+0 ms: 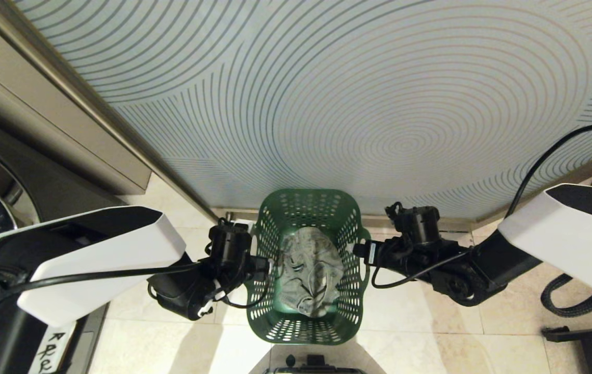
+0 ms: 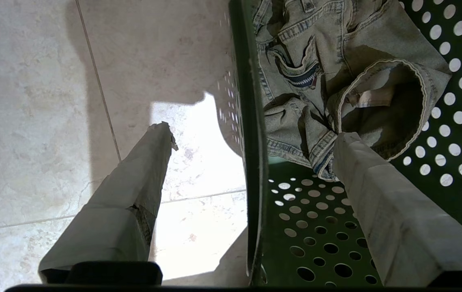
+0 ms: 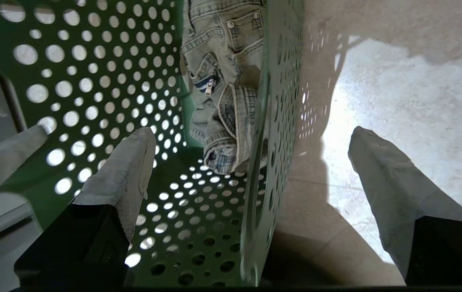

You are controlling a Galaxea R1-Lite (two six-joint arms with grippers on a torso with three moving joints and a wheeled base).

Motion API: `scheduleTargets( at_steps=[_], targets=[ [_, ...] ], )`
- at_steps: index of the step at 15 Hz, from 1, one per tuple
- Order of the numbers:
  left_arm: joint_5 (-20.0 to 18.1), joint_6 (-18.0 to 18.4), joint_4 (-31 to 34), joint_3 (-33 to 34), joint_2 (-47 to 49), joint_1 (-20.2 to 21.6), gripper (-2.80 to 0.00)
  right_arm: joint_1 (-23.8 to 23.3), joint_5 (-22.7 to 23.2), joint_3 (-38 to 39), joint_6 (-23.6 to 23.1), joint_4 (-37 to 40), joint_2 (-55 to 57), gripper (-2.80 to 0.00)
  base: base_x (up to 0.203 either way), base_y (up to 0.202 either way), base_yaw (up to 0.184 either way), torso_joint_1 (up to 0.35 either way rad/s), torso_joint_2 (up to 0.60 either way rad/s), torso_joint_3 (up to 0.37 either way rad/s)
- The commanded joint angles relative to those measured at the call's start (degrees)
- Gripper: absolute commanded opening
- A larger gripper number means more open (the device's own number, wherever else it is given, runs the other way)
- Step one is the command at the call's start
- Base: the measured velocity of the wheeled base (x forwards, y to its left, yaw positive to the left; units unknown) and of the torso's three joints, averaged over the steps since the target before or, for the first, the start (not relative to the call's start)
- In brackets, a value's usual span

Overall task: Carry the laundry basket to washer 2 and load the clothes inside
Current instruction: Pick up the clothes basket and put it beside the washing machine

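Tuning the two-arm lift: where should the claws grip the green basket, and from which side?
Probably the two long side walls of the laundry basket, near the rim, from above. The left claw and right claw, both open, already straddle opposite walls, one finger inside and one outside. The walls are thin and upright, and the clothes lie mid-basket, close to both walls.

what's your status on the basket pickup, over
Left hand open, straddling laundry basket wall. Right hand open, straddling opposite wall. Clothes inside, basket on floor. Nothing in the way.

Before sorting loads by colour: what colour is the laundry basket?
Green, with round-holed sides; the laundry basket shows best in the head view.
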Motion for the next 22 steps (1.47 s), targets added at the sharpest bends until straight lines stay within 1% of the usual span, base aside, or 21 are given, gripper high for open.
scheduleTargets(
  at_steps=[1,4,10,15,17,22],
  targets=[
    [0.1,0.0,-0.3,0.0,0.3,0.0,0.00,0.2,0.0,-2.7,0.3,-0.4,3.5,0.00,0.000,0.000,0.000,0.000,0.00,0.000],
    [0.1,0.0,-0.3,-0.1,0.2,0.0,0.00,0.7,1.7,-5.2,0.4,-0.4,3.7,0.00,0.000,0.000,0.000,0.000,0.00,0.000],
    [0.0,0.0,-0.1,-1.8,0.5,0.0,0.00,2.5,2.0,-9.5,0.3,-0.4,5.0,0.00,0.000,0.000,0.000,0.000,0.00,0.000],
    [-0.6,0.2,0.2,-2.5,0.7,0.0,0.00,3.9,4.9,-12.2,0.6,-0.4,6.8,0.00,0.000,0.000,0.000,0.000,0.00,0.000],
    [-0.7,0.8,0.2,-2.6,0.8,0.0,0.00,4.8,4.9,-13.1,0.7,-0.4,8.2,0.00,0.000,0.000,0.000,0.000,0.00,0.000],
    [-1.6,0.9,0.2,-2.6,1.0,0.0,0.00,5.2,4.9,-12.7,0.7,-1.3,9.6,0.00,0.000,0.000,0.000,0.000,0.00,0.000]
  ],
)
